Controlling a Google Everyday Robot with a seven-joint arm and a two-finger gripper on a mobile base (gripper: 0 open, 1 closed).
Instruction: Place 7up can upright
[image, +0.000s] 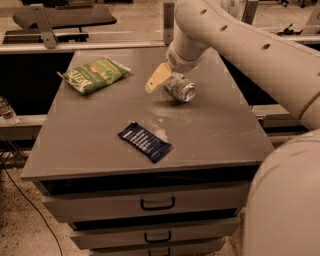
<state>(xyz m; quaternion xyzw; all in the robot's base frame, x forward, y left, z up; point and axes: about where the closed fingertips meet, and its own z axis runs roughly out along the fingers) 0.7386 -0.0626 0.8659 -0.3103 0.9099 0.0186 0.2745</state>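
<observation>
Grey cabinet top (215, 135), with the gripper (166, 82) at the 7up can (182, 89) on the far right part.
The pale arm (235, 37) reaches down from the upper right, and the gripper sits just left of the 7up can; whether it is clamped on the can or merely against it, I cannot tell. The can is on its side, not upright, its shiny silver end turned toward the near right, resting on the surface. A green snack bag (93, 75) lies flat at the far left, well apart from the can. A dark blue packet (145, 142) lies flat nearer the front edge, left of centre. Under the top, drawers (150, 205) with dark handles face forward.
</observation>
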